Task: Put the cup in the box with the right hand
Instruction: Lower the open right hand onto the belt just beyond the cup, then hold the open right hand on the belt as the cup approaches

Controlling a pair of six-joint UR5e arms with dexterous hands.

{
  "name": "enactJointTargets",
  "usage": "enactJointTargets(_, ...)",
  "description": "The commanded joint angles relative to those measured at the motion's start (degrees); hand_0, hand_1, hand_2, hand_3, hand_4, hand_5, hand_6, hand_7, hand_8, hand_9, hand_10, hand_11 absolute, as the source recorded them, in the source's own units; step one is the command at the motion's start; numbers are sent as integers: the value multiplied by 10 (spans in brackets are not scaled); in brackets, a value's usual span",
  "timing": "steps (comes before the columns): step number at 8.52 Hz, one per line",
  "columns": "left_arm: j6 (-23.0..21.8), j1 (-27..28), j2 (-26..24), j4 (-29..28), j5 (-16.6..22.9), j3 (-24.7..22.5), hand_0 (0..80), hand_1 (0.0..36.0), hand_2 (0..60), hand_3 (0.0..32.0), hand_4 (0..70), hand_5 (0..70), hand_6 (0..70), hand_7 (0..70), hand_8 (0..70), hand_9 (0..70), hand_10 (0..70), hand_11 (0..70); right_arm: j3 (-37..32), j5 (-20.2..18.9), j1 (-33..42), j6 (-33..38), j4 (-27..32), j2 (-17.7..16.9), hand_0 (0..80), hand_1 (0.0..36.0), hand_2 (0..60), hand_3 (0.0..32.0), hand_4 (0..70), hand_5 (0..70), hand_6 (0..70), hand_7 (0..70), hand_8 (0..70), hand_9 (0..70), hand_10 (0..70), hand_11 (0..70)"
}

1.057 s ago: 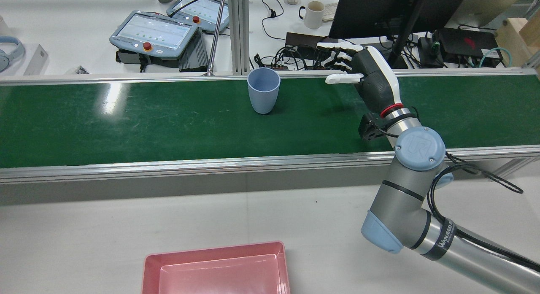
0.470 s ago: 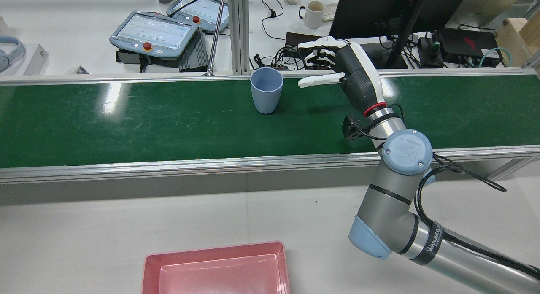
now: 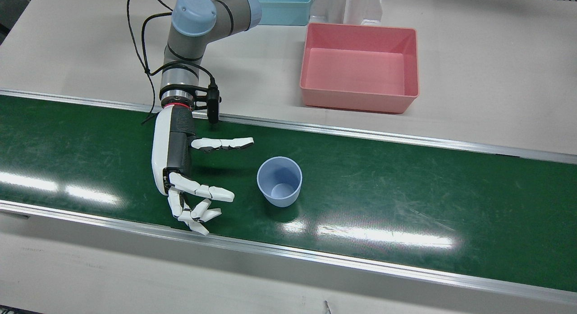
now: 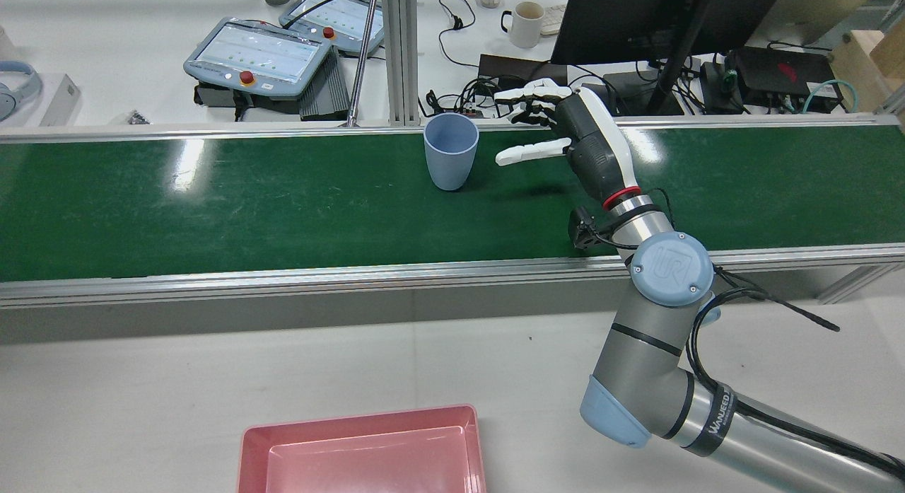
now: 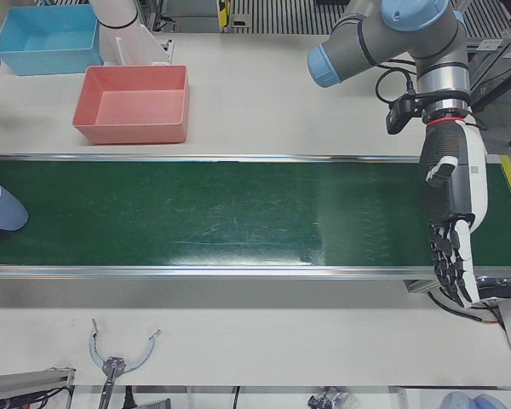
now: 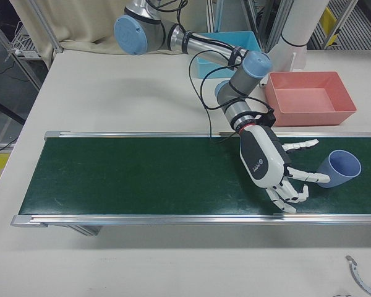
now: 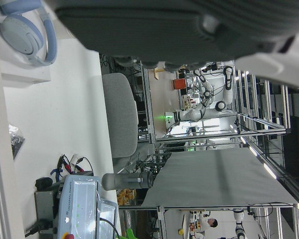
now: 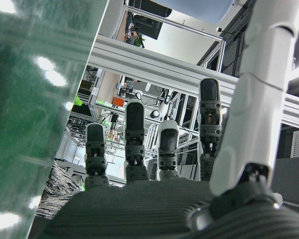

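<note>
A light blue cup (image 3: 279,182) stands upright on the green belt (image 3: 405,179); it shows too as the cup (image 4: 450,153) in the rear view and the cup (image 6: 340,168) in the right-front view. My right hand (image 3: 180,170) hovers open beside it with fingers and thumb spread toward the cup, a small gap between them. The same right hand (image 4: 580,136) is right of the cup in the rear view, and it is the right hand (image 6: 266,162) in the right-front view. The pink box (image 3: 360,102) lies off the belt. My left hand (image 5: 450,213) hangs open, holding nothing, far from the cup (image 5: 0,206).
A blue bin (image 3: 279,7) sits behind the pink box (image 5: 136,102). Aluminium rails (image 4: 353,274) edge the belt. Beyond the far rail are teach pendants (image 4: 258,54), cables, a mug (image 4: 524,22) and a monitor (image 4: 636,19).
In the rear view my right hand has swung left and lowered toward the cup, closing most of the gap. The cup has drifted slightly right.
</note>
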Motion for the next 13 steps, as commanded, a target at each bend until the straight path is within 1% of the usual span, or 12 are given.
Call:
enactJointTargets(1,0,0,0,0,0,0,0,0,0,0,0,0,0,0,0,0,0,0,-14,2,-2,0,1,1,582,175,0,148,370,93,155,700,308,438,162,243)
enactJointTargets(3,0,0,0,0,0,0,0,0,0,0,0,0,0,0,0,0,0,0,-14,10,-1,0,0,0,578,168,0,142,387,91,156,700,311,440,161,240)
enactJointTargets(4,0,0,0,0,0,0,0,0,0,0,0,0,0,0,0,0,0,0,-14,10,-2,0,0,1,567,158,0,136,409,87,158,700,313,445,160,237)
enactJointTargets(6,1,0,0,0,0,0,0,0,0,0,0,0,0,0,0,0,0,0,-14,10,-1,-1,-5,1,524,126,0,112,449,72,158,700,310,446,140,204)
enactJointTargets(7,0,0,0,0,0,0,0,0,0,0,0,0,0,0,0,0,0,0,-14,10,-1,0,-6,0,508,107,0,110,462,65,157,700,309,448,133,191)
enactJointTargets(9,1,0,0,0,0,-1,0,0,0,0,0,0,0,0,0,0,0,0,-14,10,-1,0,-6,1,484,67,0,130,452,54,151,700,297,437,130,184)
enactJointTargets(10,0,0,0,0,0,-1,0,0,0,0,0,0,0,0,0,0,0,0,-13,10,-1,0,-6,1,481,59,0,138,449,52,149,700,296,436,128,180)
enactJointTargets(12,0,0,0,0,0,0,0,0,0,0,0,0,0,0,0,0,0,0,-13,10,-1,0,-6,1,506,88,0,178,430,61,142,700,295,431,129,184)
enactJointTargets(13,0,0,0,0,0,0,0,0,0,0,0,0,0,0,0,0,0,0,-13,9,-1,0,-7,0,517,100,0,190,423,65,140,700,295,429,129,186)
